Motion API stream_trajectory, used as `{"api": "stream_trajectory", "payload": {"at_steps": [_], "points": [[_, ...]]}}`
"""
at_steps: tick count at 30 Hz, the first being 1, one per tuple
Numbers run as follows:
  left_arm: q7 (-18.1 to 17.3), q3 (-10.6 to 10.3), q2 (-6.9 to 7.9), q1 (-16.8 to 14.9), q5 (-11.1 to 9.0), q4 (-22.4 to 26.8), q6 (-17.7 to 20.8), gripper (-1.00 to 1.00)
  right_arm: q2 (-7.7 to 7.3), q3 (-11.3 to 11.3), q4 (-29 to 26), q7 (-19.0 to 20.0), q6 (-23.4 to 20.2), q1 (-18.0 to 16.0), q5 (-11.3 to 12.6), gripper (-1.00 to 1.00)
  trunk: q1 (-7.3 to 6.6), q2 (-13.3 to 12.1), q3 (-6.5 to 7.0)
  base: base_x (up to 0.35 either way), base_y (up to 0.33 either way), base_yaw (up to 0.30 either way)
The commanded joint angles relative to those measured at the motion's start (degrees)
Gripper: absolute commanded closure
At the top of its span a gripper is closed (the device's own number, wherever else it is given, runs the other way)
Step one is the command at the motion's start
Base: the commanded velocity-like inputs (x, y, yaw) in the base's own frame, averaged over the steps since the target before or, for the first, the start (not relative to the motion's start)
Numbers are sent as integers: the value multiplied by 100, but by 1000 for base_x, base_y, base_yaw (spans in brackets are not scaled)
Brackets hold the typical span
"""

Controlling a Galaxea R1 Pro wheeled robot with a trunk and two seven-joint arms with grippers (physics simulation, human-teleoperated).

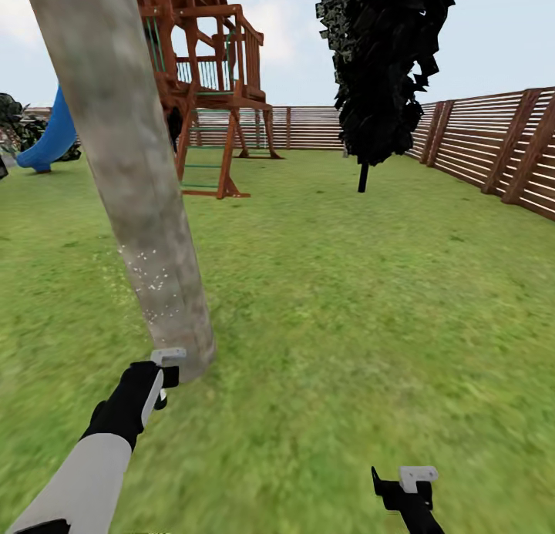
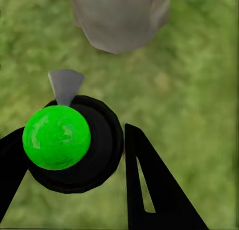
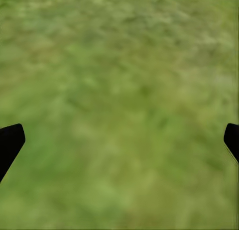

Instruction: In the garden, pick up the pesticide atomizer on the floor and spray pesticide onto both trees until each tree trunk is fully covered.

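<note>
Pesticide atomizer [image 2: 64,140]: black round body, bright green ball top, grey nozzle aimed toward the tree trunk [image 1: 131,179]. My left gripper [image 2: 74,155] is clamped on it, fingers either side, just beside the trunk base. Trunk is pale grey-beige, mottled, with white specks low down. My right gripper [image 3: 119,140] is spread wide, holding nothing, over grass [image 3: 119,65].

Blurry grass lawn [image 1: 370,303] — bearing tree trunk [image 1: 131,172], playset [image 1: 208,79], seemingly fence-ringed.

Green-capped black atomizer [image 2: 64,140] faces speckled grey trunk [image 1: 131,172] on grass [image 1: 347,303].
</note>
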State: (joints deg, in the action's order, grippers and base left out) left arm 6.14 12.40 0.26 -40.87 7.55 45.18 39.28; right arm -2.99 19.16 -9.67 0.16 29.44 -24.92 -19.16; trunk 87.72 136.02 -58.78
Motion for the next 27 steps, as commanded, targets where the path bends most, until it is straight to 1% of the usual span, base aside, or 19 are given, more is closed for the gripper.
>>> {"api": "stream_trajectory", "payload": {"at_steps": [1,12,19,24,27], "points": [[-5,0,-2,0,-9,0,0,100,0,0,0,1,0,2,0,-100,0,0,0,75,-268,260],[-16,0,-17,0,-34,-10,-3,100,0,0,0,1,0,4,0,-100,0,0,0,75,-268,269],[-16,0,-10,0,-34,-10,-9,100,0,0,0,1,0,5,0,-100,0,0,0,96,-268,20],[-16,0,-17,0,-34,-10,-9,100,0,0,0,0,0,0,0,-100,0,0,0,11,-271,6],[-16,0,-17,0,-34,-10,-9,100,1,0,0,-2,0,3,0,-100,0,0,0,0,-273,138]]}}
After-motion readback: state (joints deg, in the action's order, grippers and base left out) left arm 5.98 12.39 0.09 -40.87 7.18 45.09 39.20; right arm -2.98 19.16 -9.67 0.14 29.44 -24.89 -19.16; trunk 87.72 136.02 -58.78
